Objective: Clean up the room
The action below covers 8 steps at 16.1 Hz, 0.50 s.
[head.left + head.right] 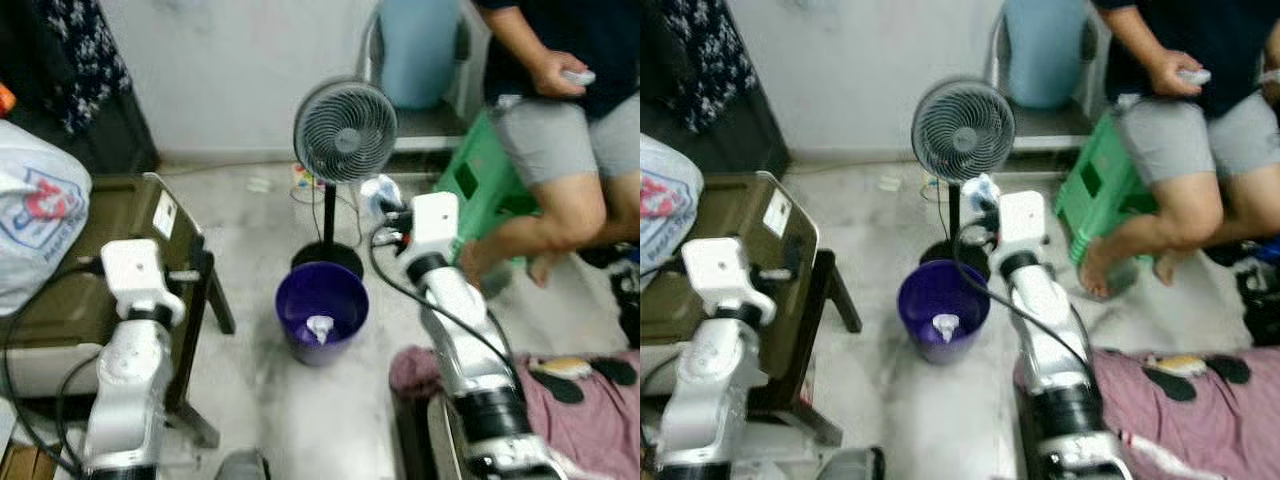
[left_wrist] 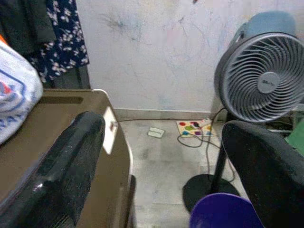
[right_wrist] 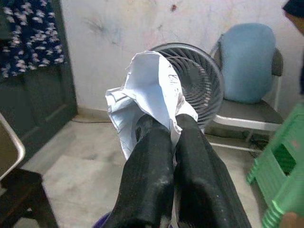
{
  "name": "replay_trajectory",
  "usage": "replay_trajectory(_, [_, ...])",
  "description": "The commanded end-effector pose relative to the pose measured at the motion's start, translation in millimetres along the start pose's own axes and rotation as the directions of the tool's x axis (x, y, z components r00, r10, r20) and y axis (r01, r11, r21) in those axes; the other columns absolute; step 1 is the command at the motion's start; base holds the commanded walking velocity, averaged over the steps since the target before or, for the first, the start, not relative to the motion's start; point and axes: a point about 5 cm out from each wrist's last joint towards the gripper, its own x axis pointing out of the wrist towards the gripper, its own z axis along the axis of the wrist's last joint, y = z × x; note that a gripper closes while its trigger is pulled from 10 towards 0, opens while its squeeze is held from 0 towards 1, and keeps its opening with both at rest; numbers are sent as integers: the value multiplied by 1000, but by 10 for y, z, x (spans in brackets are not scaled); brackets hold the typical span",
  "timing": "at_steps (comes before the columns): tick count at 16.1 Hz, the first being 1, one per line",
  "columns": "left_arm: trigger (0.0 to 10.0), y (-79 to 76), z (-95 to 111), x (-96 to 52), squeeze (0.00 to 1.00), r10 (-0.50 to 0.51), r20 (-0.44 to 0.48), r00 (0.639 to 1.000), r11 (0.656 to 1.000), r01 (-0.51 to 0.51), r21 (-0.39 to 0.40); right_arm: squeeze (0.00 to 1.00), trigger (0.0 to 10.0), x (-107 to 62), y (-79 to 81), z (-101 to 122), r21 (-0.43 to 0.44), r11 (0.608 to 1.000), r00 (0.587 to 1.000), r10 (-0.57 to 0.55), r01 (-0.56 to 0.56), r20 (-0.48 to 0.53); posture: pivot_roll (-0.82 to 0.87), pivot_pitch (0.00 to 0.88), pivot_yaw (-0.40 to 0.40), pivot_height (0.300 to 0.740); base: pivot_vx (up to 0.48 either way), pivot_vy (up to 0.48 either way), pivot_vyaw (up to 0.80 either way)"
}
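Note:
A purple bucket (image 1: 300, 345) stands on the floor in front of me, with a crumpled white paper (image 1: 319, 329) lying inside. My right gripper (image 3: 166, 123) is shut on another crumpled white paper (image 3: 147, 90), held up to the right of and beyond the bucket, near the fan pole. That paper (image 1: 380, 192) peeks out above the right wrist. My left gripper (image 2: 164, 126) is open and holds nothing; it hovers by the edge of the olive table (image 2: 57, 133), left of the bucket.
A grey standing fan (image 1: 345, 130) rises just behind the bucket. A person sits at the right on a green stool (image 1: 480, 185). A white bag (image 1: 35, 210) lies on the olive table. A pink cloth (image 1: 590, 410) lies at lower right; a blue chair (image 1: 420, 50) stands by the wall.

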Motion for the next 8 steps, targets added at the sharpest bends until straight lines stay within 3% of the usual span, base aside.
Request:
replay_trajectory(1, [10000,7,24,15,0,-6,3,1000,1000,6,6,0,10000,18,5,17,18,1000,1000,-6,6,0,-64,0,-36,740,0,0,0])
replay_trajectory(8, [10000,-17,43,15,0,-33,17,999,999,33,-1,0,10000,25,17,25,27,1000,1000,1,-1,7,-61,0,-37,740,35,0,0])
